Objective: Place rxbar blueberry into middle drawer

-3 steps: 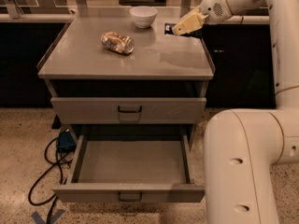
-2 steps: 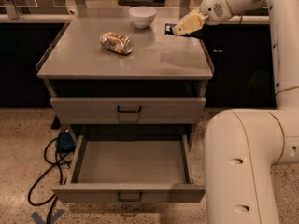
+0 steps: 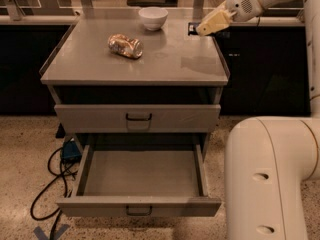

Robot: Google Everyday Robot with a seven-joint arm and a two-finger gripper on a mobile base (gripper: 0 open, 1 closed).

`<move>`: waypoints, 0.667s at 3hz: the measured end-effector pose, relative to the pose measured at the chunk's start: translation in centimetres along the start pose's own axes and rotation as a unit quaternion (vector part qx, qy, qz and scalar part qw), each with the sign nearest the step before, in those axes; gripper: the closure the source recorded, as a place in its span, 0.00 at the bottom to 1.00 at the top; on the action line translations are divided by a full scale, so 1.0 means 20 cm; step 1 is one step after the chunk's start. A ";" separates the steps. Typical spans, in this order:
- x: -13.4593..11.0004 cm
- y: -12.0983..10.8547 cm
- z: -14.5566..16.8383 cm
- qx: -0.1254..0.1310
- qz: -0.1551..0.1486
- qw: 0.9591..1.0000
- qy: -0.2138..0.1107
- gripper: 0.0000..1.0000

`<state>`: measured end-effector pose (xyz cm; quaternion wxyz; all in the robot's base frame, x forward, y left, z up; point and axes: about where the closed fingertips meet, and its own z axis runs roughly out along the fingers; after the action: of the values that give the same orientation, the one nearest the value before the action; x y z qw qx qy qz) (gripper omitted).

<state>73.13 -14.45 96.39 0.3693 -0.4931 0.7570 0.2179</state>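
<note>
Camera view shows you the gripper [image 3: 202, 30] at the back right corner of the cabinet top [image 3: 165, 59], beside the rxbar blueberry [image 3: 191, 28]. You cannot tell if it grips the bar. The bar looks light, flat and slippery, so pinch its long sides. The middle drawer [image 3: 140, 174] sits open below.

floor [image 3: 20, 149] speckled | grey drawer cabinet [image 3: 165, 64] centre | dark counter [image 3: 270, 74] behind | claw [image 3: 201, 30] above cabinet's back-right corner

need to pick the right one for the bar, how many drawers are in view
2. One shut drawer just under the tabletop; the middle drawer pulled open below it. Another may be hidden beneath. The hand hovers over the tabletop's back right corner.
</note>
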 end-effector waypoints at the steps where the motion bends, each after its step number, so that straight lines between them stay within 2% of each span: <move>1: -0.11 0.15 -0.20 -0.001 0.007 1.000 0.014 1.00; 2: -0.11 0.15 -0.20 -0.001 0.007 1.000 0.014 1.00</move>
<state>69.56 -14.71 100.58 0.3567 -0.4914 0.7650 0.2147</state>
